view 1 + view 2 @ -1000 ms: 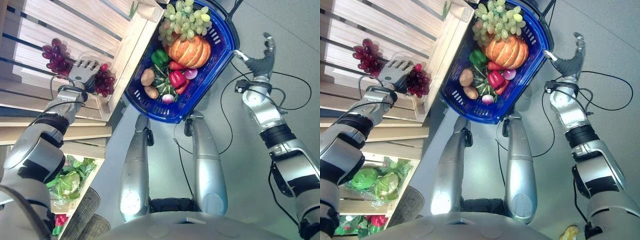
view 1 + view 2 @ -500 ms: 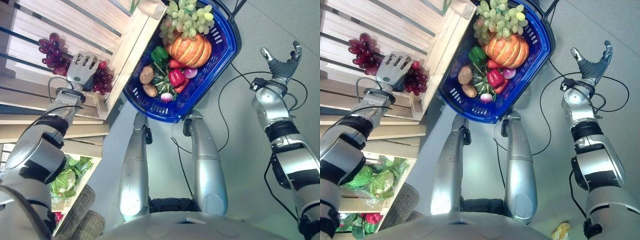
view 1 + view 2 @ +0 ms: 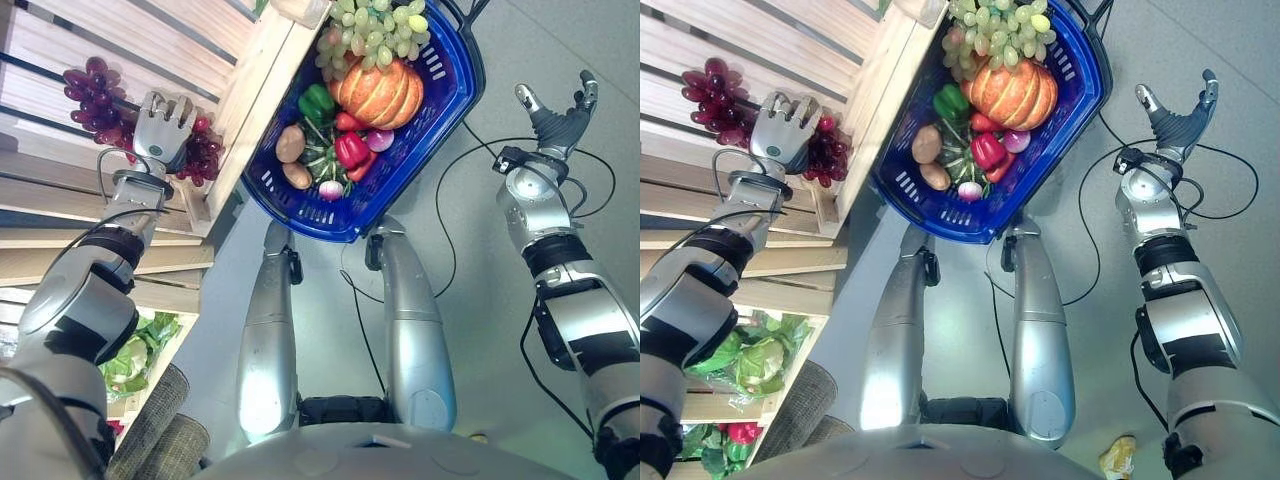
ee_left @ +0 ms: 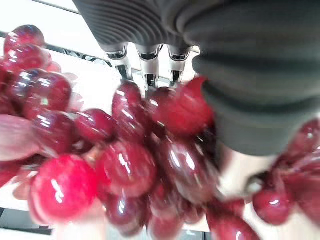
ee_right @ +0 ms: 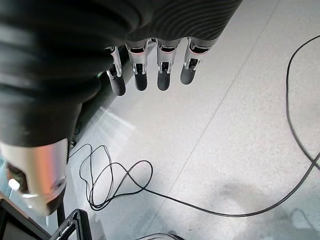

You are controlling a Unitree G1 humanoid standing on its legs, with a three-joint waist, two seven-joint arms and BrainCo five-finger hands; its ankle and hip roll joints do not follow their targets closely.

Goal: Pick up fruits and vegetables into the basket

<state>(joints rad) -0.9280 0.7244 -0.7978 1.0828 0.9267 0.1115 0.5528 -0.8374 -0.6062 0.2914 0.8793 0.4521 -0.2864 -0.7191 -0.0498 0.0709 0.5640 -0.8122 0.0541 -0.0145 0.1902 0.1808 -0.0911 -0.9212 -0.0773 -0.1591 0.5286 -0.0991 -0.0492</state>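
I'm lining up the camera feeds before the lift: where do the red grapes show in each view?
Left eye view: red grapes at upper left on the wooden crate, under the left hand.
Right eye view: same bunch at upper left, the hand over it.
Left wrist view: grapes close up, beneath the fingers.
Right wrist view: not in it.
Shared landmark: the blue basket right of the crate.
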